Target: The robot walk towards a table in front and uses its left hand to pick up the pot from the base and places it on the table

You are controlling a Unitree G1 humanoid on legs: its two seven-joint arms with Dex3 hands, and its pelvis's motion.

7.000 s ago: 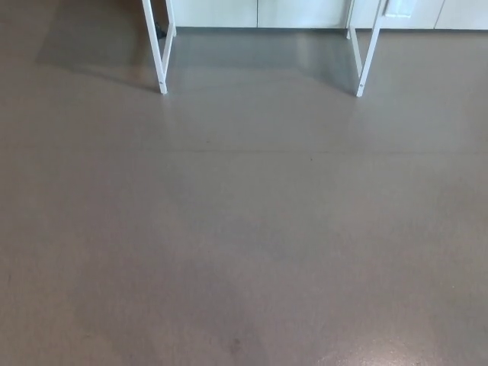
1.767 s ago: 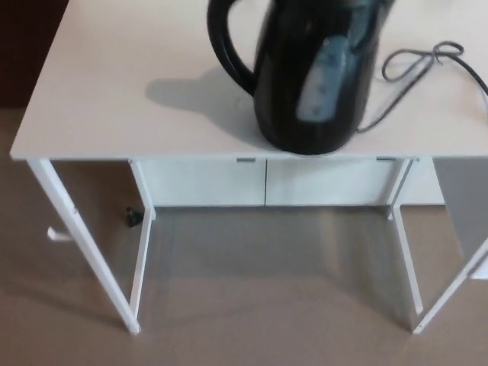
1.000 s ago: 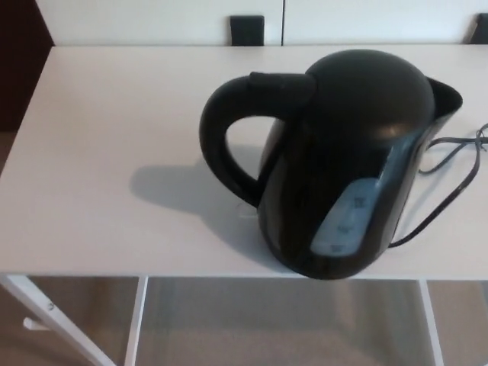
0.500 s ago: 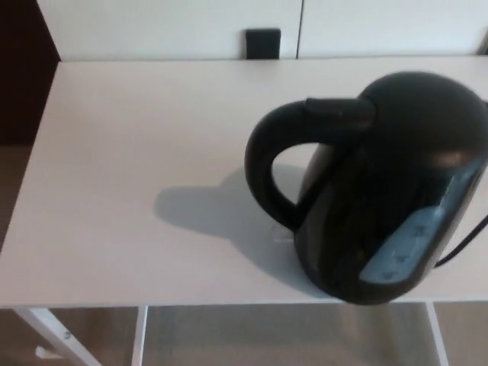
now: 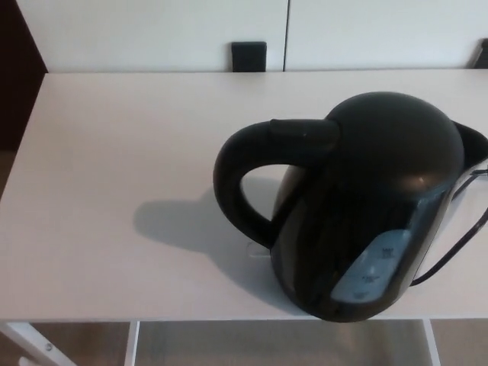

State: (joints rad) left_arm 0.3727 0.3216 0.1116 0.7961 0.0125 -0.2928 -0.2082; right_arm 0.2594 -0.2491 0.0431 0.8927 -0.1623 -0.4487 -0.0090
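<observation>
White worktop (image 5: 114, 152) fills my view; the pot (image 5: 374, 206) stands near its front edge, right of centre, with its handle (image 5: 236, 183) turned to the side of the left hand. Neither hand shows, so I cannot tell their state.

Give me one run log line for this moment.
pot: upright on table, handle to picture left | hands: neither in view | pick: not started

Setting: plain indoor room; home or office cannot be told. Evidence: white table (image 5: 114, 152) carrying a black electric kettle (image 5: 366, 221) with cord (image 5: 461, 248); white wall panels (image 5: 152, 34) behind; black wall fitting (image 5: 248, 56); grey floor (image 5: 267, 347).
</observation>
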